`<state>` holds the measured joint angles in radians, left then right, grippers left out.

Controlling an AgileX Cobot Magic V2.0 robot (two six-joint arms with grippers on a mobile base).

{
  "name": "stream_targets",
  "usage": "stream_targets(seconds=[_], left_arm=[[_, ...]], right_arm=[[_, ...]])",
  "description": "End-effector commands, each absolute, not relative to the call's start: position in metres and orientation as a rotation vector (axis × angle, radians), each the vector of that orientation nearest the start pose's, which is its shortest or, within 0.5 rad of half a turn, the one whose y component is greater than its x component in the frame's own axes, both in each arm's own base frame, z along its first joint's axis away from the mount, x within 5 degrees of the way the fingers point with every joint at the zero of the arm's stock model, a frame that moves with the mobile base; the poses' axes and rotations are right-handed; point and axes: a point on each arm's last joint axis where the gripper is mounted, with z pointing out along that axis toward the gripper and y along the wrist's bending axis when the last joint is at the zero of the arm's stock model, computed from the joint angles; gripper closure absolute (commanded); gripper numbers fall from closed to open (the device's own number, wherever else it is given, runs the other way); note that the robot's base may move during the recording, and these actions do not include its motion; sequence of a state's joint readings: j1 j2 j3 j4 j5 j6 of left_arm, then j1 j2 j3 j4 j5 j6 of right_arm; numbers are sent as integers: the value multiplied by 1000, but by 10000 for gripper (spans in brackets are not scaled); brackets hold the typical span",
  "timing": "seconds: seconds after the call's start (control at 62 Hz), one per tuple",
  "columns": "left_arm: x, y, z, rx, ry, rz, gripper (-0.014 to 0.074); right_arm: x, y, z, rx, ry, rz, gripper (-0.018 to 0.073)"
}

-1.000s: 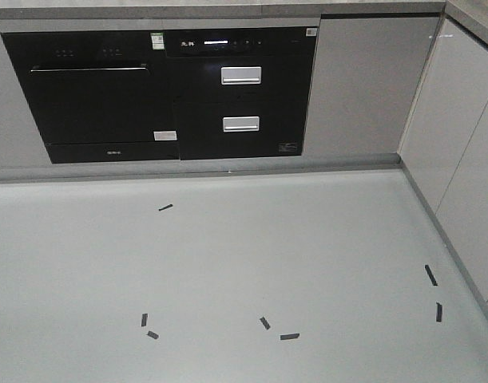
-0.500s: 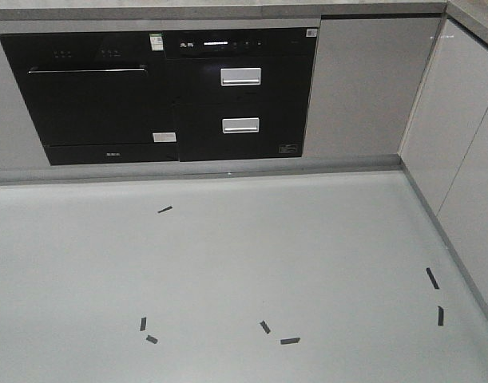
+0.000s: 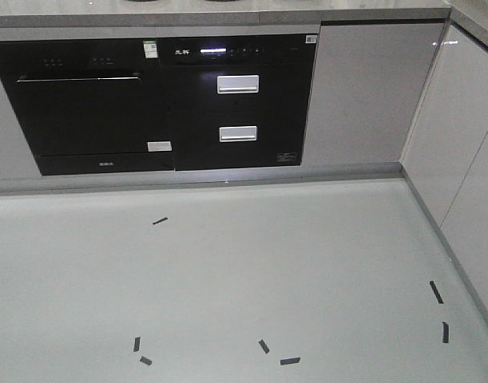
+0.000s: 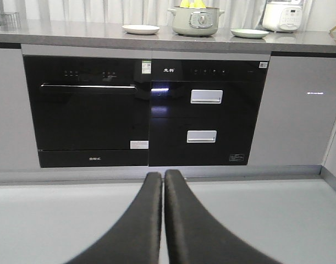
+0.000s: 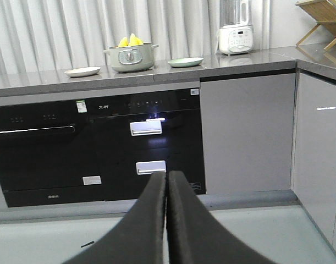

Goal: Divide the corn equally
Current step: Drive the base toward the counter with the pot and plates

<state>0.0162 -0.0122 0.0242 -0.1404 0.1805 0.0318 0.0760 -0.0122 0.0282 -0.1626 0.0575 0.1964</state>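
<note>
Left gripper (image 4: 163, 176), black curved fingers: pressing together, pinching nothing. Right gripper (image 5: 166, 176) doing same. Both hanging low, well apart from grey stone countertop (image 4: 74, 33).

Bright yellow corn cobs (image 5: 130, 40) standing in pale grey-green pot (image 5: 132, 58), between white plate (image 5: 82, 71) and pale green plate (image 5: 185, 61).

Risks:
- base closing in and bumping black glass oven front (image 4: 85, 121)
- cob count hiding inside pot, leading to uneven split
- tapered cobs slipping from narrow pinch

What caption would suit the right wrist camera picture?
Shut black right gripper faces a grey counter: pale green pot of yellow corn cobs between a white plate and a green plate.
</note>
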Motion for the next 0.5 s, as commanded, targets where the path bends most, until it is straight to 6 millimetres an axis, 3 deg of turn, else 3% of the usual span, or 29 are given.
stream_targets(seconds=[0.0, 0.484], left_arm=[[55, -1, 205, -89, 1572, -93, 603], [55, -1, 205, -89, 1572, -93, 603]], right_arm=[[56, 4, 200, -40, 1495, 72, 564], [56, 4, 200, -40, 1495, 72, 564]])
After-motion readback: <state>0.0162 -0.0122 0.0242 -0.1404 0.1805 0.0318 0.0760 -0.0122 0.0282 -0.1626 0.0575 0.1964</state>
